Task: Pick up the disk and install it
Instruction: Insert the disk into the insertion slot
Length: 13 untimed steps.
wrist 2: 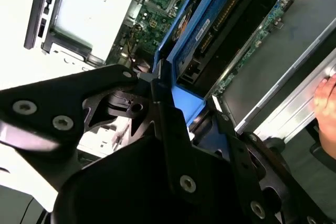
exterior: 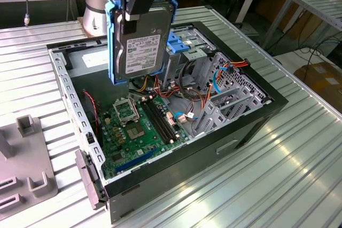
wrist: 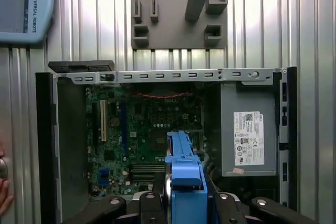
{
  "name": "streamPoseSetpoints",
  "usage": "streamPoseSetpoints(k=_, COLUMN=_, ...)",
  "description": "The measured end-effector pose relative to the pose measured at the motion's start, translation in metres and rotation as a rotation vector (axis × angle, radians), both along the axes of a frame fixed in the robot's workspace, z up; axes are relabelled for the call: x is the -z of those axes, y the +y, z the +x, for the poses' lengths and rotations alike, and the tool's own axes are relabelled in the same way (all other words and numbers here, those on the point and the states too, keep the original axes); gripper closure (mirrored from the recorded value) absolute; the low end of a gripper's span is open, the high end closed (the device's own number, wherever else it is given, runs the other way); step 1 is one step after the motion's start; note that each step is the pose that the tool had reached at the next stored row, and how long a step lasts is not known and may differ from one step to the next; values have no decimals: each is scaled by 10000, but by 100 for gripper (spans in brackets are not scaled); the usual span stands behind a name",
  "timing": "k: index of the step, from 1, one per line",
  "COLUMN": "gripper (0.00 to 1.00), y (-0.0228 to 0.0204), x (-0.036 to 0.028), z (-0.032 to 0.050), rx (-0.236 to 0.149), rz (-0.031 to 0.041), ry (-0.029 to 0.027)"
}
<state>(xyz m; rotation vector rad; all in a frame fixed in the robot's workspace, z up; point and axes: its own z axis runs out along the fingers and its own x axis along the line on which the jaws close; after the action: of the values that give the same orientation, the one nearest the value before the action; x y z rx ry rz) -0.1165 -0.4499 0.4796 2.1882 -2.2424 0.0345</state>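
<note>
The disk (exterior: pixel 141 52), black and silver with a white label and blue carrier rails, hangs upright above the open computer case (exterior: pixel 267 102). My gripper (exterior: pixel 132 1) is shut on its upper end, one finger on each flat side. In both wrist views the blue rail (wrist 2: pixel 184 40) (wrist: pixel 184 174) runs out from between my black fingers (wrist 2: pixel 157 90), with the gripper (wrist: pixel 186 203) looking down on the green motherboard (wrist: pixel 147 129). The disk hovers over the case's rear part, just beside the grey drive cage (exterior: pixel 195 52) with its blue latch (exterior: pixel 179 41).
A grey power supply (wrist: pixel 249 135) with a white label sits in one corner of the case. Loose cables (exterior: pixel 181 94) cross beside the cage. A grey fixture plate (exterior: pixel 21 158) lies on the ribbed table at the exterior view's left. A person's hand (wrist 2: pixel 328 103) is near the case.
</note>
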Motion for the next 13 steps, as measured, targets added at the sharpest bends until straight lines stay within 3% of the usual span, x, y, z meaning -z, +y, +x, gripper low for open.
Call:
streamPoseSetpoints(k=9, gripper=63, y=-4, x=29, z=448, rx=-1, rz=-13, ry=-1)
streamPoseSetpoints(k=13, gripper=63, y=-35, x=32, z=512, rx=-2, rz=-13, ry=0)
